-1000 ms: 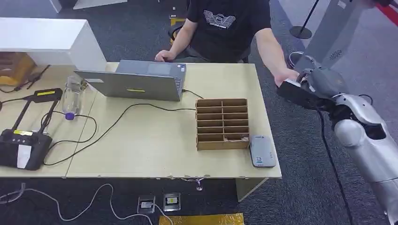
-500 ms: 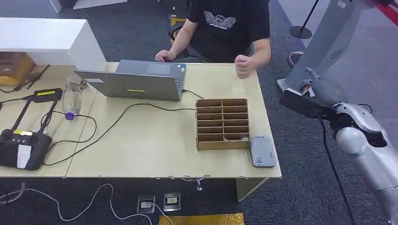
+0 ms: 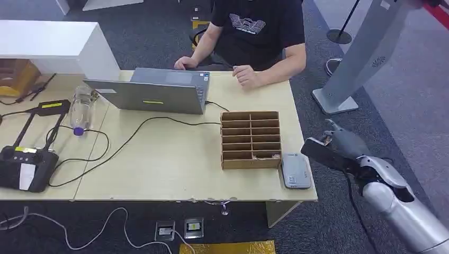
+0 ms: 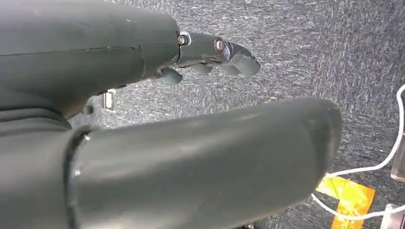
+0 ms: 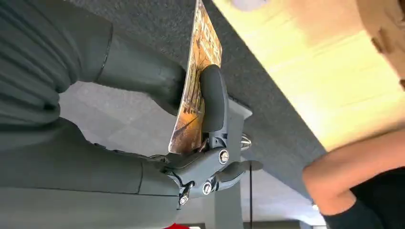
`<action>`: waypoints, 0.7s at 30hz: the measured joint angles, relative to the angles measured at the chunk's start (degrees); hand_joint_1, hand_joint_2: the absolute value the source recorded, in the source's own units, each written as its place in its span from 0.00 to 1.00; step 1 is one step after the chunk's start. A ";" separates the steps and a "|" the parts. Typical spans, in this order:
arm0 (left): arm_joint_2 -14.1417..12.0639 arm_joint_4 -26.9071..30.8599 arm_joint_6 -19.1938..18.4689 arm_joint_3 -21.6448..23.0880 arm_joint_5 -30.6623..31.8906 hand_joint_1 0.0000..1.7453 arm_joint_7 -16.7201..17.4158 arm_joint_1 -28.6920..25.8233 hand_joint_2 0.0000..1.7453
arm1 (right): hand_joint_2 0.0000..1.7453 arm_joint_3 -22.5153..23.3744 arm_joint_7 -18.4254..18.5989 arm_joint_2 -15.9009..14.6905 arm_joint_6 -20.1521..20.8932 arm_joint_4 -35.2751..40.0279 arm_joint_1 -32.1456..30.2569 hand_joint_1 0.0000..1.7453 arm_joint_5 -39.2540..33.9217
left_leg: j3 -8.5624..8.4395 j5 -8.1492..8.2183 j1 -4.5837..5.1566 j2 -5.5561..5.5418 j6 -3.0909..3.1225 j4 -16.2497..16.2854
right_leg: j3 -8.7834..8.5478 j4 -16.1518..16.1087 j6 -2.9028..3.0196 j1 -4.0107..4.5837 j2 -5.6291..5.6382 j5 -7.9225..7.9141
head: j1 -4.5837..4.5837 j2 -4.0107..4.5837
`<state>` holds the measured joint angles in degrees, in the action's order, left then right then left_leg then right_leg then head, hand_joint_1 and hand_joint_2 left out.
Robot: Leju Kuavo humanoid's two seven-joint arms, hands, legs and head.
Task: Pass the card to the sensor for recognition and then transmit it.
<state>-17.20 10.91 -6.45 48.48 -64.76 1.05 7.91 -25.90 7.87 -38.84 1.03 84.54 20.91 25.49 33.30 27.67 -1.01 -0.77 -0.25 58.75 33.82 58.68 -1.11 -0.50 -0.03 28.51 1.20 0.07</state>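
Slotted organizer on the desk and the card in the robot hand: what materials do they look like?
Organizer: looks like thin unfinished wood or stiff board; matte tan, slotted panels.
Card, held by the right robot hand: thin printed sheet, probably plastic or coated paper; slightly glossy, edge looks flat.

Glossy printed card (image 5: 197,76), matt grey plastic robot hand (image 5: 157,129), pale smooth wood-look table (image 3: 174,159).

Head view: you look from high up, forward and down on the table (image 3: 174,159).
Right wrist view: close behind the right hand (image 5: 191,119) — shares that table's edge.
Left wrist view: close, facing carpet (image 4: 310,47).
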 joint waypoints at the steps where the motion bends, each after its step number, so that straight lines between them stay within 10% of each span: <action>1: 0.00 0.00 -0.09 0.04 0.00 0.00 0.00 0.00 0.00 | 1.00 -0.35 0.32 0.20 -0.65 0.30 -0.39 1.00 0.13 | 0.00 0.00 0.00 0.00 0.00 0.00 | 0.00 0.00 0.00 0.00 0.00 0.00 | 0.00 0.00; 21: 0.76 0.00 -0.02 0.13 -0.02 0.00 0.00 0.06 0.00 | 1.00 -5.94 1.55 4.42 -4.09 0.44 -4.38 1.00 0.33 | 0.00 0.00 0.00 0.00 0.00 0.00 | 0.01 0.00 0.03 0.00 0.01 0.02 | 0.00 0.00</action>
<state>-16.44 10.91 -6.47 48.61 -64.78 1.05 7.97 -31.85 9.42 -34.42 -3.06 84.98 16.53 25.81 33.30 27.68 -1.01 -0.76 -0.25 58.75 33.83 58.68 -1.09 -0.50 -0.02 28.54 1.20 0.07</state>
